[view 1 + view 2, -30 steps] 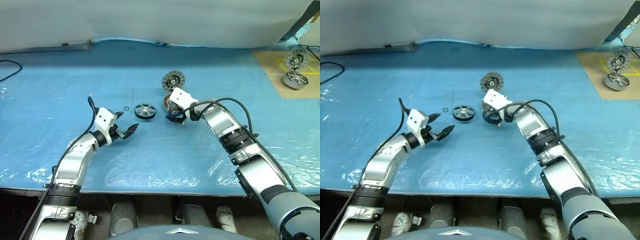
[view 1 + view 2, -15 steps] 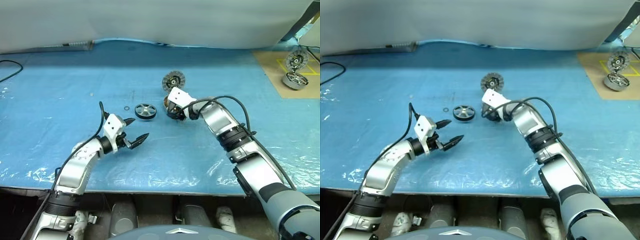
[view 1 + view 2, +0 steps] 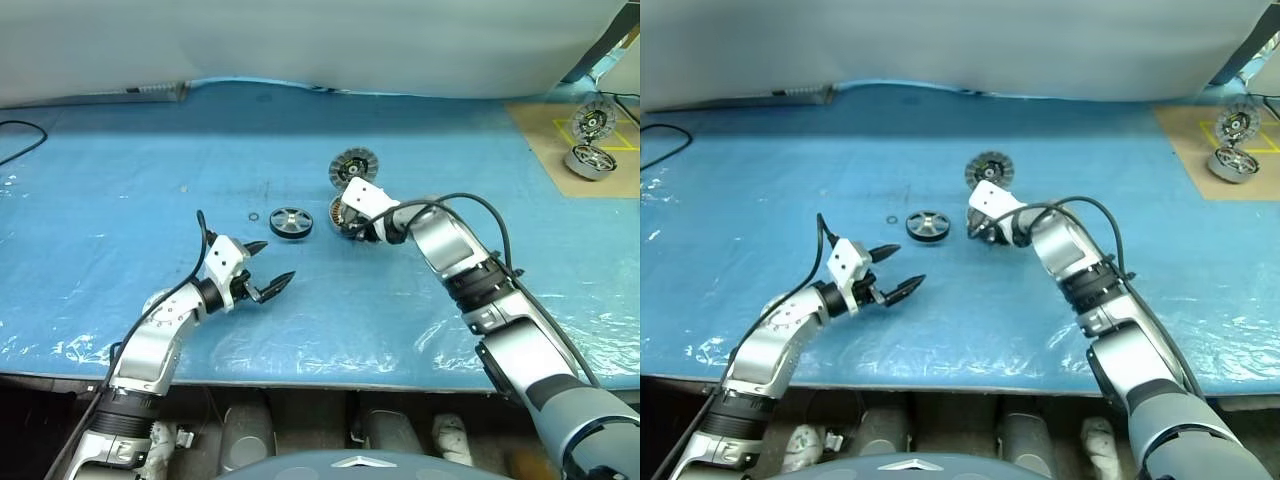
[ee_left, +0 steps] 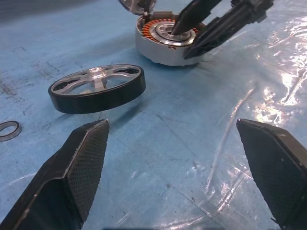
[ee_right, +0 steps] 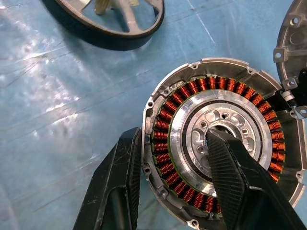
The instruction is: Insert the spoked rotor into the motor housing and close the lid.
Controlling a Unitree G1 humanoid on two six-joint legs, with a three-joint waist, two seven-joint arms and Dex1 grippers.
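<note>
The motor housing (image 5: pixel 218 143) sits on the blue-covered table (image 3: pixel 120 180) near its middle, open side up, showing its ring of copper-coloured windings around a pale centre. Its lid (image 3: pixel 350 165) stands tilted up at the housing's far edge, ribbed face with dark centre turned toward the robot. The right pincer (image 5: pixel 175 158) is down on the housing, partly closed across its rim: one black finger (image 5: pixel 120 187) lies against the outside of the wall, the other (image 5: pixel 235 167) reaches in over the windings to the pale centre. From the left wrist view the same two fingers straddle the near wall of the cup.

Just to the left of the housing, apart from it, the spoked rotor (image 3: pixel 290 222) lies flat on the table, dark rim and silver-grey spokes up. A small thin ring (image 3: pixel 253 217) lies a little further left of the rotor.

The left pincer (image 3: pixel 268 268) hovers nearer the robot than the rotor, pointing toward it, fingers spread wide and holding nothing.

At the far right corner, on a brown board (image 3: pixel 545 130), rests a shiny silver spoked unit (image 3: pixel 588 160) with another ribbed disc (image 3: pixel 592 120) behind it.
</note>
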